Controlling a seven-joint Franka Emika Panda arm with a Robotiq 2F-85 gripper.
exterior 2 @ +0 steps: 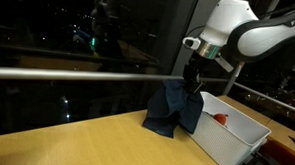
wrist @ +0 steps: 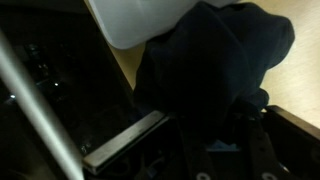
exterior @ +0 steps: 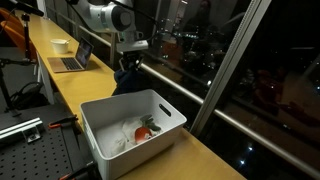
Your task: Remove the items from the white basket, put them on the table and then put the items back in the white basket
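The white basket [exterior: 165,108] stands on the wooden table and shows in both exterior views [exterior 2: 235,136]; its corner shows in the wrist view [wrist: 140,20]. Inside lie a red round item [exterior: 145,131] [exterior 2: 221,119] and a white cloth [exterior: 118,140]. My gripper [exterior: 127,64] [exterior 2: 193,80] is just beyond the basket's far end, shut on a dark blue cloth [exterior: 127,82] [exterior 2: 174,110]. The cloth hangs from the jaws with its lower folds on the table. In the wrist view the cloth [wrist: 210,70] hides the fingertips.
A laptop [exterior: 72,58] and a white bowl [exterior: 60,45] sit further along the table. A window with a metal rail [exterior 2: 68,76] runs along the table's edge. A perforated metal plate [exterior: 30,150] lies beside the table.
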